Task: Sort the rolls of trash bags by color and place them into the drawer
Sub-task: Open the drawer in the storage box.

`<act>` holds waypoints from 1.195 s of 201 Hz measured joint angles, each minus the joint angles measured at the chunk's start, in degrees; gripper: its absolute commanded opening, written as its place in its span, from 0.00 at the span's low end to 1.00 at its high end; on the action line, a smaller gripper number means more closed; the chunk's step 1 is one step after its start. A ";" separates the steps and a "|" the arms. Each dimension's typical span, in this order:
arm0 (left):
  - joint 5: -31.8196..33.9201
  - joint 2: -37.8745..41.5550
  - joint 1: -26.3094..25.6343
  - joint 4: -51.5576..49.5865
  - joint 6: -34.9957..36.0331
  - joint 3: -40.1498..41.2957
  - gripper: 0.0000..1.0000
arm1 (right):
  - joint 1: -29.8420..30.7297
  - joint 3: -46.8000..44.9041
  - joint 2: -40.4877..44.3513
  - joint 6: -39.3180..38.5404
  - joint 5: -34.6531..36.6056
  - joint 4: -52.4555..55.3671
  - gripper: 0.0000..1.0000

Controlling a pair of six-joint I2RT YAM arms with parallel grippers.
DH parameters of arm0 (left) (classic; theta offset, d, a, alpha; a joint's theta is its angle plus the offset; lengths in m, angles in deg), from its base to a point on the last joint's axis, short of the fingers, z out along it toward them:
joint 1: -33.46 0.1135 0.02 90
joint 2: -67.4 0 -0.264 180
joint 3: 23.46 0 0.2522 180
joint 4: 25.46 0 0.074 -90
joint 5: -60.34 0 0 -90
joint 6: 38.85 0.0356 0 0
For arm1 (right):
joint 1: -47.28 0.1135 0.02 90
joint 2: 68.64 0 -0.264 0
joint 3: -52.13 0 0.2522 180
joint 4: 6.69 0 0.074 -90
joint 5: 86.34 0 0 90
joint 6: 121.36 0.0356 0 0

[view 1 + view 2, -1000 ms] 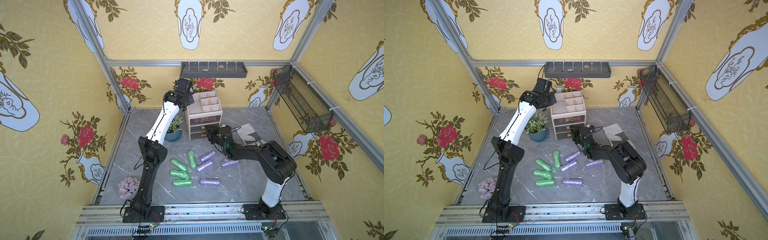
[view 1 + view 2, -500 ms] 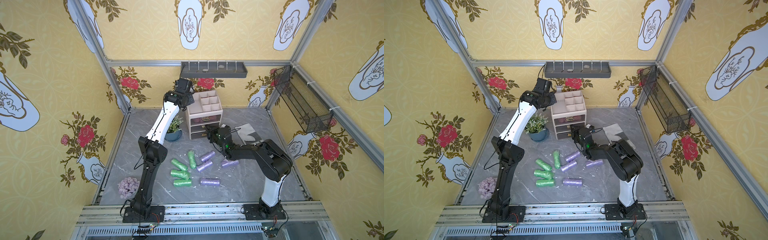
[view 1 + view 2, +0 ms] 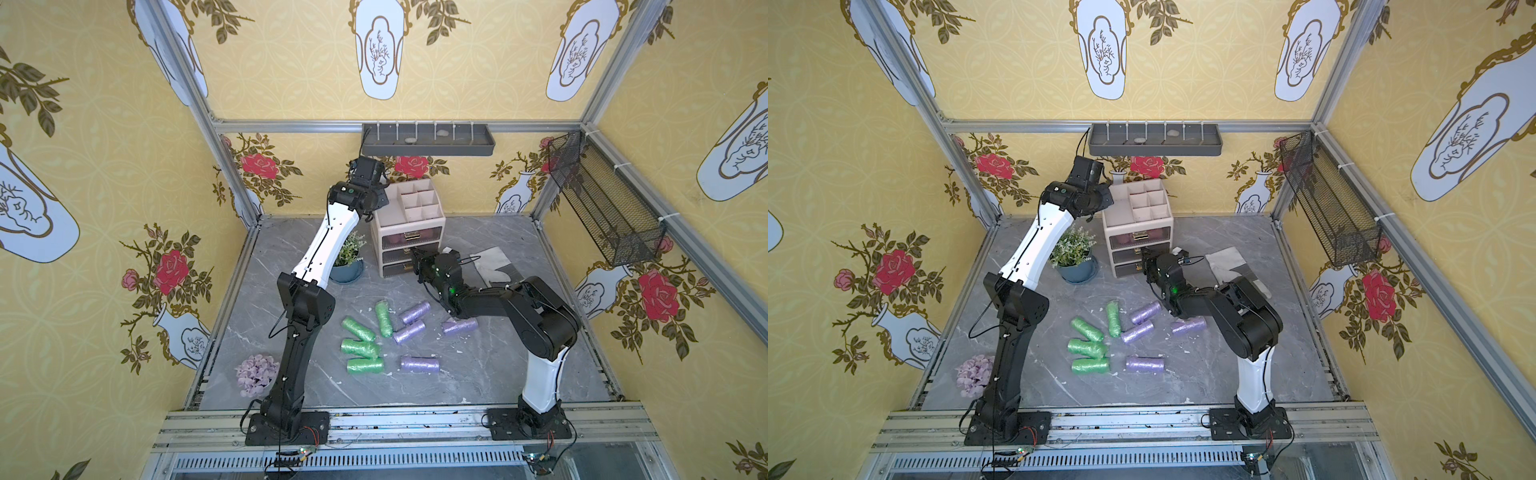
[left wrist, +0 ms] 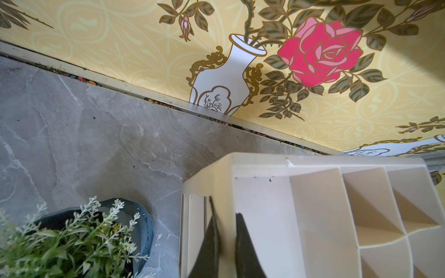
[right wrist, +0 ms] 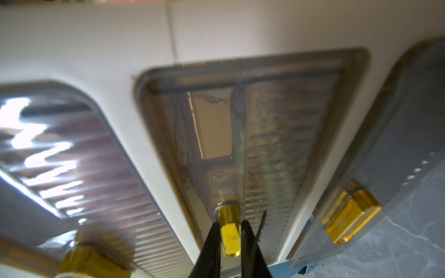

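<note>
Near mid-table, four green rolls [image 3: 359, 348] lie at 9 o'clock of four lilac rolls [image 3: 409, 331]. Toward 12 o'clock, the right gripper [image 5: 230, 223] is clenched on the middle drawer's [image 5: 284, 134] gold handle [image 5: 227, 211]. Beyond, the left gripper [image 4: 226, 216] pinches the drawer unit's top rim [image 4: 265, 161].

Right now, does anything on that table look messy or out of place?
Yes: small white scraps lie scattered on the grey table among the green and lilac rolls, like shed litter. Nothing else looks spilled or broken.
</note>
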 measured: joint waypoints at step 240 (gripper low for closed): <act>4.61 -2.12 -2.54 0.90 -0.83 -1.90 0.00 | -1.62 -6.38 6.10 2.47 -5.66 1.03 0.07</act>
